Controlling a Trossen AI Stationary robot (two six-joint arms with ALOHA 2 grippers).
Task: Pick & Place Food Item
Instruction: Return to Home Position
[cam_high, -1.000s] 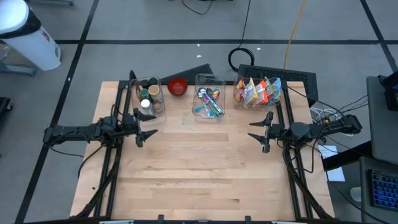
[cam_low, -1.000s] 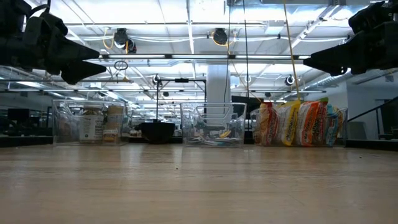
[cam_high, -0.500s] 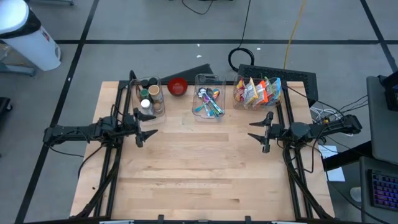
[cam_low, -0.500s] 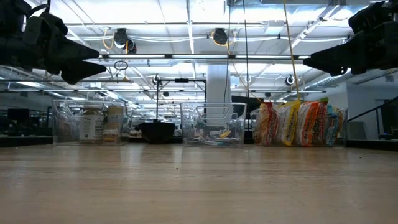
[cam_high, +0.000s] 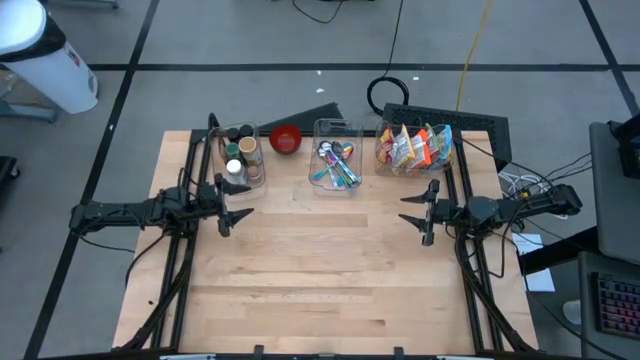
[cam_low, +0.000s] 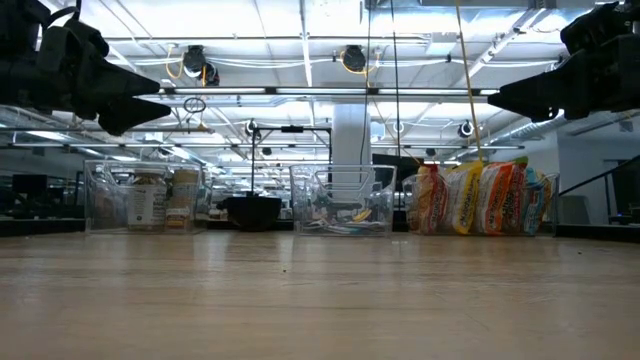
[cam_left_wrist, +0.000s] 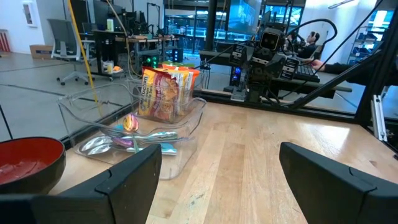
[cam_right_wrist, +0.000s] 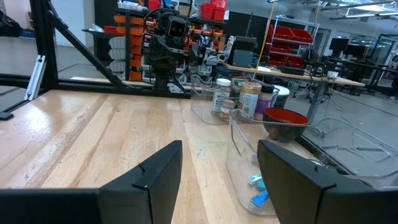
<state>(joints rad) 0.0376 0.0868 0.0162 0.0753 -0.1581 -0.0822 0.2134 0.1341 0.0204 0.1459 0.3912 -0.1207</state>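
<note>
**Bins Filled, Both Arms Level at the Table's Sides**

A pale wooden table stands in a wide workshop under bright ceiling lights, and its near half is bare. Three clear bins line the far edge. The left bin holds upright seasoning bottles, the middle bin holds coloured spoons, and the right bin holds snack packets. A red bowl sits between the left and middle bins. The sorting looks finished, with only the return to rest left.

The main risk is on the left side. The left gripper hangs just beside the near end of the left bin, so a low swing toward the far edge could nudge the bin and topple the bottles. The right gripper is near the right bin and carries a milder version of the same risk.

Each arm reaches in level from its own side, raised clear of the wood, with its fingers pointing toward the table's centre. The left gripper is spread wide, the right is about half open, and both hold nothing.
</note>
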